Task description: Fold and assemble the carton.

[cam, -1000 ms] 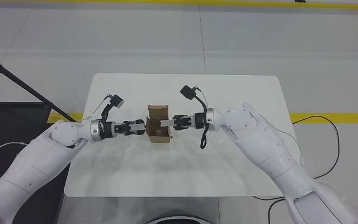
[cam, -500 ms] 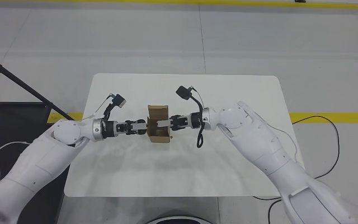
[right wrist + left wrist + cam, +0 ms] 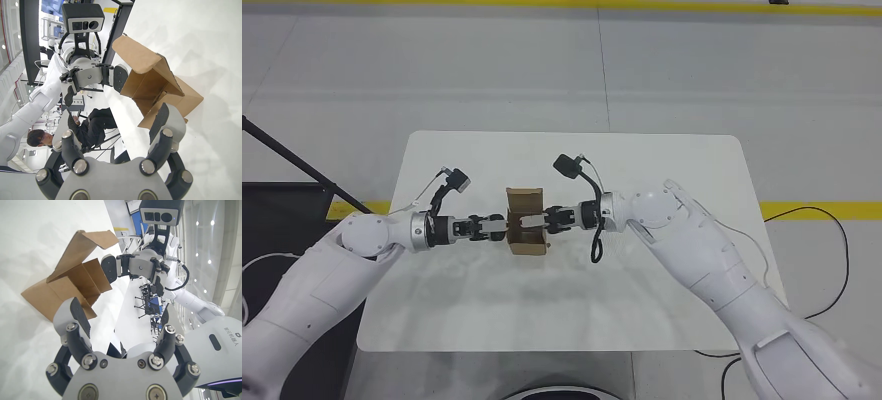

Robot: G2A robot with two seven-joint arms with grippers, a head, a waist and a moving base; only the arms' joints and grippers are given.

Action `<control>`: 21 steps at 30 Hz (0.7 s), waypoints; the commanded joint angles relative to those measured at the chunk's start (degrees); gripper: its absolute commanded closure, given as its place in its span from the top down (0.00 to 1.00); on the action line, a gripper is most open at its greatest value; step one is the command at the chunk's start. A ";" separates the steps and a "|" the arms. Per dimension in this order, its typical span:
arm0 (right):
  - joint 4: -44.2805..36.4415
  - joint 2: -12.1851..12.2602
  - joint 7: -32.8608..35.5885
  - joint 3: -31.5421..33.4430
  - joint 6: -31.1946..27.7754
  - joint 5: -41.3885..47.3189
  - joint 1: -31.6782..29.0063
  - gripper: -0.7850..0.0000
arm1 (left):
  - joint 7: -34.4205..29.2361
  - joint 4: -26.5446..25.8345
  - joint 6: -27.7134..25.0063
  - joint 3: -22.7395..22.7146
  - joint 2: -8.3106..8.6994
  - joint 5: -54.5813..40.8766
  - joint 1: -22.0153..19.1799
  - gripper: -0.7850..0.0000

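Brown corrugated cardboard carton (image 3: 525, 232) (flaps still up) sits on the white tabletop (image 3: 662, 290), flanked closely by the left hand (image 3: 500, 228) and the right hand (image 3: 539, 217), both spread open.

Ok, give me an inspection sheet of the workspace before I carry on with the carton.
Surface: white rounded-corner table, carrying the work near its middle.
Job's things: brown cardboard carton, part-folded, flaps open, resting on the table.
Clutter: nothing seen.
Grippers: left gripper open at one side of the carton; right gripper open at the opposite side; neither shut on it.
Cables: black wrist cable looping from the right arm over the table; black floor cable beside the table.
Surroundings: grey floor with a yellow line; black slanted pole on the left arm's side.
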 commanded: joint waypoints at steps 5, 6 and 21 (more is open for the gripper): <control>0.54 -0.40 0.63 0.25 -0.02 -0.27 0.00 1.00 | -0.33 0.18 1.09 -0.74 -0.61 0.63 0.23 1.00; 0.66 -0.48 0.71 0.29 -0.06 -0.32 0.03 1.00 | -0.42 0.24 1.22 -0.83 -0.73 0.66 0.23 1.00; 1.21 -1.69 1.87 0.23 -0.55 -1.21 0.12 1.00 | -1.03 0.94 2.77 -1.49 -2.77 1.69 0.30 1.00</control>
